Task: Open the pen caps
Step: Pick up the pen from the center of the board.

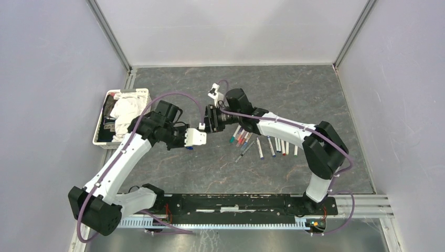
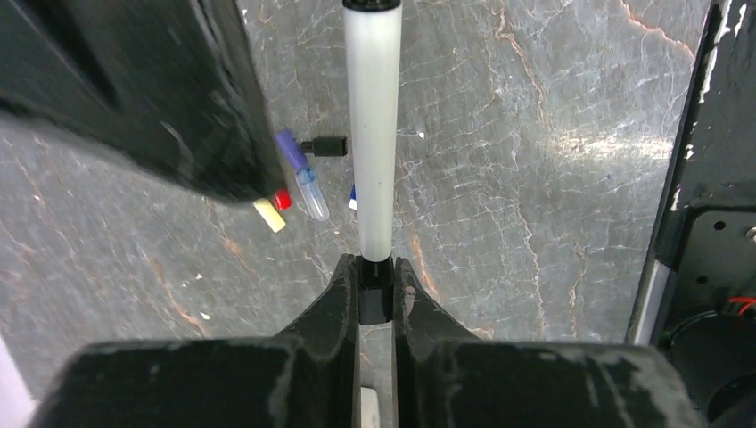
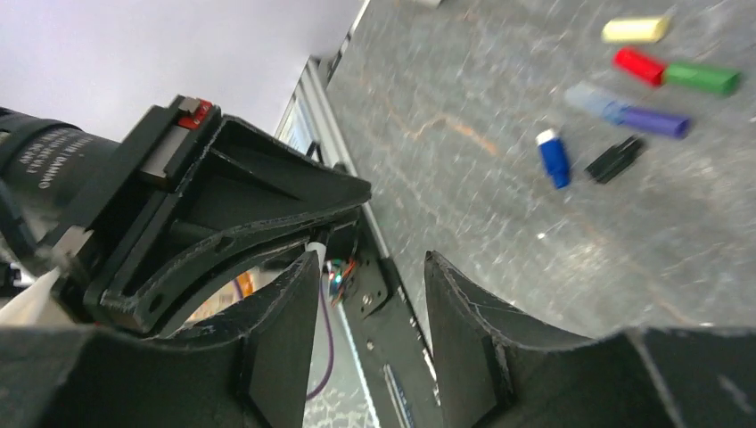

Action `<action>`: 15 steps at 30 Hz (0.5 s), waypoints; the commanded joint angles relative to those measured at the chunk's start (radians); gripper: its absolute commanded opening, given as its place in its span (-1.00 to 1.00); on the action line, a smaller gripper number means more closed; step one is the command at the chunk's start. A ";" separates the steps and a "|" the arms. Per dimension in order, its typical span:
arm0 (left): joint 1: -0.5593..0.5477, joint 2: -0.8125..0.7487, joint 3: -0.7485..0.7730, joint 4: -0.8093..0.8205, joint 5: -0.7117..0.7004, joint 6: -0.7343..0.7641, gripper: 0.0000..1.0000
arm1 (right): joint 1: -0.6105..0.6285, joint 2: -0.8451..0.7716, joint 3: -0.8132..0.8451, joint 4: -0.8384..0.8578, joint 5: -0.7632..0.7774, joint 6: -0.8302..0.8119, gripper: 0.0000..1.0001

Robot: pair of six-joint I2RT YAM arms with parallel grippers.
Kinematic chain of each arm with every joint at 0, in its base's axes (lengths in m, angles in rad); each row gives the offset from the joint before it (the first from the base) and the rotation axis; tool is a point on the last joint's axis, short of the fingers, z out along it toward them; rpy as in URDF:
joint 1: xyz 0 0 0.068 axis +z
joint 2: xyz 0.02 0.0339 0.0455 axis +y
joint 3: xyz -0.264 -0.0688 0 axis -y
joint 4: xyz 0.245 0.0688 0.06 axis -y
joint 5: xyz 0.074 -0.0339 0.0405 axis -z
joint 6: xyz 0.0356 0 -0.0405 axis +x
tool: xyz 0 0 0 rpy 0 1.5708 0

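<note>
Left wrist view: a pen is clamped by its black end in the left gripper, while the right gripper is spread wide.

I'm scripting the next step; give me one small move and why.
Probably ease the open right gripper onto the free end of the pen and shut it: the left gripper clamps the pen's dark end, and the right gripper holds nothing.
</note>
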 commanded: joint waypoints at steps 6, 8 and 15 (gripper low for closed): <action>-0.108 0.021 0.000 0.010 -0.154 0.079 -0.95 | 0.039 0.048 0.025 0.041 -0.204 0.037 0.02; -0.114 0.021 0.005 0.012 -0.161 0.082 -0.95 | 0.043 0.059 0.026 0.024 -0.213 0.026 -0.02; -0.125 0.029 0.020 0.016 -0.165 0.080 -0.95 | 0.055 0.095 0.042 0.019 -0.276 0.018 -0.07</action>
